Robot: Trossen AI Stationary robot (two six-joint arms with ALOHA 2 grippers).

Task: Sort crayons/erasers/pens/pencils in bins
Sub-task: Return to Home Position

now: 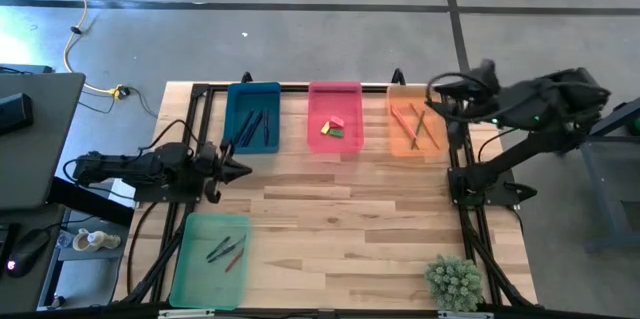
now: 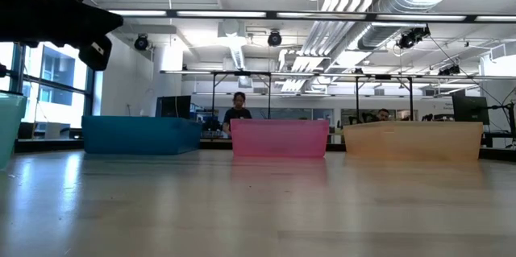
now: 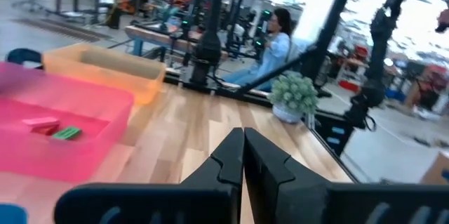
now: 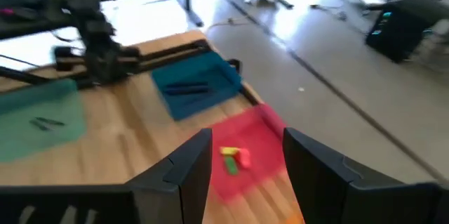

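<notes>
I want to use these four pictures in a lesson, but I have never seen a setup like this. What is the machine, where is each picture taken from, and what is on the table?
Two dark robot arms work at a wooden table. One picture looks straight down, one looks level across the tabletop, and two come from cameras on the arms' wrists.

Four trays hold sorted items: the blue tray has pens, the pink tray erasers, the orange tray pencils, the green tray crayons. A small plant stands at one corner.

The left gripper is shut and empty; the right gripper is open above the pink tray. Neither holds anything.
</notes>
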